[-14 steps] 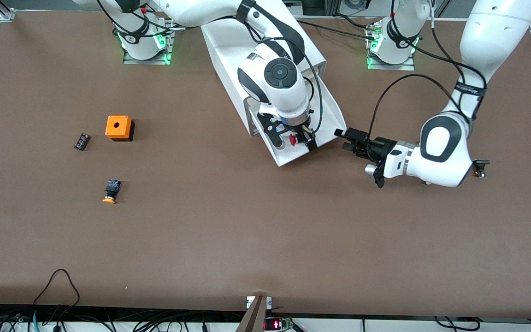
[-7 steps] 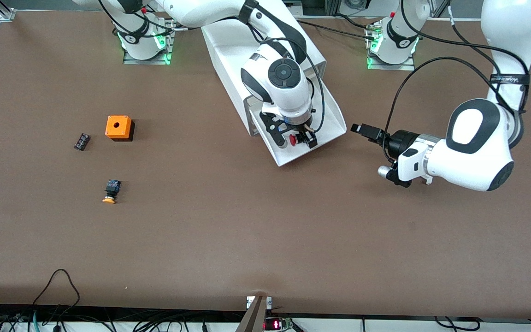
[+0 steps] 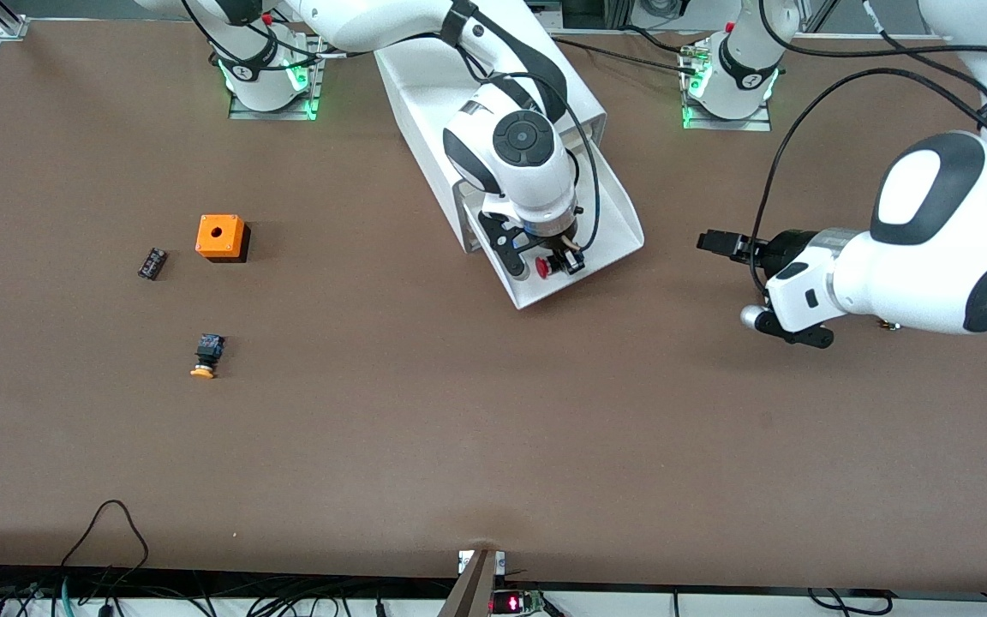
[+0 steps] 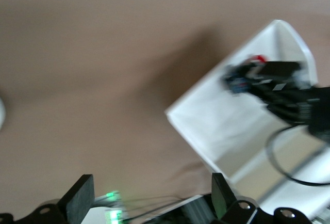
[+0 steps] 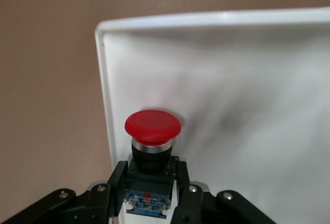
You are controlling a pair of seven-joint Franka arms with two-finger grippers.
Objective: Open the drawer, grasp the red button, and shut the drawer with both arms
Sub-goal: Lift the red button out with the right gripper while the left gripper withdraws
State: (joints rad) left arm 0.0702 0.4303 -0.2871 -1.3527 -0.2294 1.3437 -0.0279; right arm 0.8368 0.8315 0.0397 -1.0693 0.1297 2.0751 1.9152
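The white drawer [image 3: 612,219] stands pulled out of the white cabinet [image 3: 459,94], toward the front camera. My right gripper [image 3: 555,264] is down in the drawer's front corner, shut on the black-and-blue body of the red-capped button [image 3: 544,267]. The right wrist view shows the button [image 5: 152,128] between the gripper's [image 5: 148,182] fingers, over the drawer floor [image 5: 258,105]. My left gripper [image 3: 712,242] is open and empty in the air beside the drawer, toward the left arm's end. In the left wrist view its gripper [image 4: 149,193] faces the drawer [image 4: 216,126] and the button [image 4: 259,58].
An orange cube box [image 3: 221,236], a yellow-capped button [image 3: 205,356] and a small black part [image 3: 152,263] lie toward the right arm's end of the table. Cables hang along the table's front edge.
My left gripper has drawn away from the drawer's side toward the left arm's end of the table. My right gripper has shut on the button in the drawer, barely shifted.
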